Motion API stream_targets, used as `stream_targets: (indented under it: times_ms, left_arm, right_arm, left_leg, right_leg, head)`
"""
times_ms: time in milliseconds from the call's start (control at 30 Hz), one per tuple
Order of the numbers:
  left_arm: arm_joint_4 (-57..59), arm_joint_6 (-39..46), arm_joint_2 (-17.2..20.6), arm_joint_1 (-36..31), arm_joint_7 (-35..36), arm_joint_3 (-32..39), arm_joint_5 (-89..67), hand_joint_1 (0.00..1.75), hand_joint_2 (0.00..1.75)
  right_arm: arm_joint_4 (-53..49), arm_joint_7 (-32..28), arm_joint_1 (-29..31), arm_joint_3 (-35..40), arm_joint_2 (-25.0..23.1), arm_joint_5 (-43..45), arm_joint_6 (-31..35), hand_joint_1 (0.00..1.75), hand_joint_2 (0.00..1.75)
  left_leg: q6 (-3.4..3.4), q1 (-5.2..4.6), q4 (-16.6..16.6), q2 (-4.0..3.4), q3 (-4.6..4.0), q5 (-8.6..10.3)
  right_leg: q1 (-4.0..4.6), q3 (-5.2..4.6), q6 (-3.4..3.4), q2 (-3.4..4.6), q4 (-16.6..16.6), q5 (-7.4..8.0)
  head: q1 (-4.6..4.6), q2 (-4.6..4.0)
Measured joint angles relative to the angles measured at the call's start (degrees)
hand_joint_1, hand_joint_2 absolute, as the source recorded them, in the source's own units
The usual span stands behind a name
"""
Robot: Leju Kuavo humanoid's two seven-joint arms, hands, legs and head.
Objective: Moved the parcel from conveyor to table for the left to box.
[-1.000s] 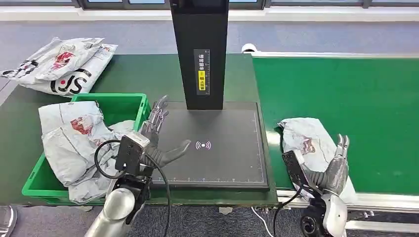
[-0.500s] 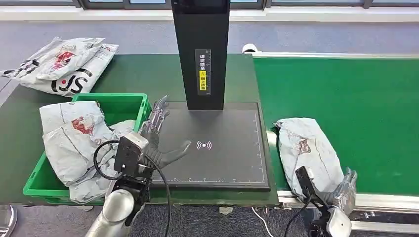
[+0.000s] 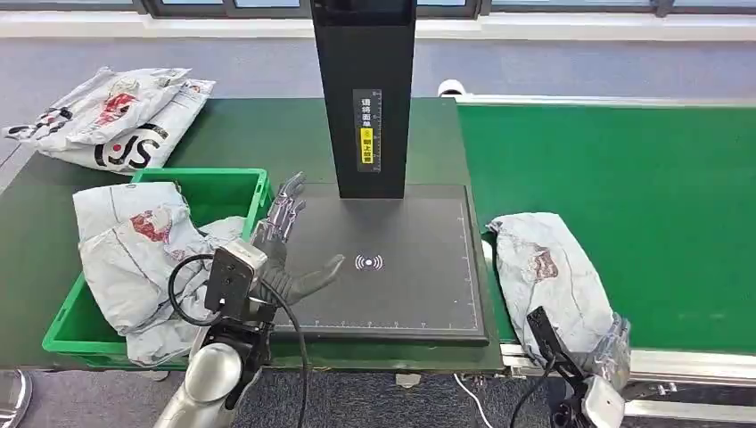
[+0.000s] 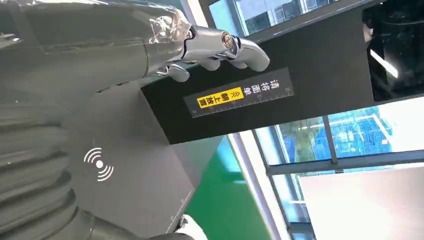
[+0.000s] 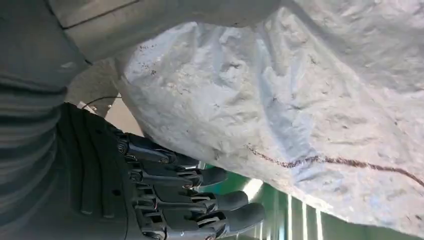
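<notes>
Grey parcel lying on the green conveyor, hard against its left edge next to the black scanner pad, reaching down to the conveyor's near edge. Crumpled plastic, a red mark on its top face. Right hand at the parcel's near end, right at the conveyor's near edge, mostly tucked behind the wrist camera. In the right wrist view, dark fingers held out nearly straight alongside the wrinkled parcel skin, just beside or against it; whether anything is actually gripped, cannot tell.

Left hand poised over the near left corner of the scanner pad, fingers spread and extended toward the black post, thumb out to the side, holding nothing. Same open spread in the left wrist view, silver fingertips before the post's yellow label.

Green crate at the table's near left, beside the pad, with grey bags heaped in it and hanging over its rim. More bags piled at the table's far left corner.
</notes>
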State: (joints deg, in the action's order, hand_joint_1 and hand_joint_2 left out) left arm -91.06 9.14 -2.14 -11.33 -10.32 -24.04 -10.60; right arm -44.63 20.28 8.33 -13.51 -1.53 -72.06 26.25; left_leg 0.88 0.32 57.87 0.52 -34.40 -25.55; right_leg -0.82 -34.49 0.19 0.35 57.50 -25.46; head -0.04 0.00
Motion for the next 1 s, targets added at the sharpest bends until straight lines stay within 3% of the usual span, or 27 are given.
stream_targets:
  times_ms: [100, 133, 700, 1000]
  left_arm:
    - [-0.59, 0.11, 0.09, 0.34, 0.00, 0.00, 0.00, 0.00, 1.75]
    - [-0.74, 0.13, 0.11, 0.46, 0.00, 0.00, 0.00, 0.00, 1.75]
    - [-2.95, -0.22, 0.37, 1.36, 0.42, 0.00, -1.25, 0.00, 1.75]
    - [-3.08, -0.22, 0.37, 1.47, 0.50, 0.00, -1.62, 0.00, 1.75]
  right_arm:
    - [1.42, -0.02, 0.94, -0.28, 0.07, 0.09, -0.92, 0.00, 1.75]
    - [1.95, -0.02, 1.21, -0.31, 0.13, 0.17, -1.14, 1.69, 1.75]
    - [3.97, -3.59, 2.68, -1.14, 0.44, 0.94, -1.22, 1.75, 1.75]
    - [-7.07, -5.59, -1.83, -0.87, -0.76, 3.21, -1.14, 1.75, 1.75]
  left_leg:
    - [-0.02, 0.00, 0.00, -0.01, 0.08, -0.01]
    - [-0.05, 0.00, 0.00, -0.01, 0.11, -0.04]
    - [-0.15, 0.00, 0.01, -0.03, 0.42, -0.09]
    - [-0.13, 0.00, 0.00, 0.13, 0.32, -0.10]
  right_leg:
    - [0.00, 0.09, 0.01, 0.03, -0.04, 0.00]
    - [0.00, 0.12, 0.01, 0.03, -0.04, 0.00]
    - [0.01, 0.49, 0.10, 0.01, -0.12, -0.02]
    - [0.02, 0.43, 0.07, -0.07, -0.07, -0.11]
  head:
    - [0.00, -0.02]
    - [0.00, 0.00]
    - [0.00, -0.02]
    - [0.00, 0.00]
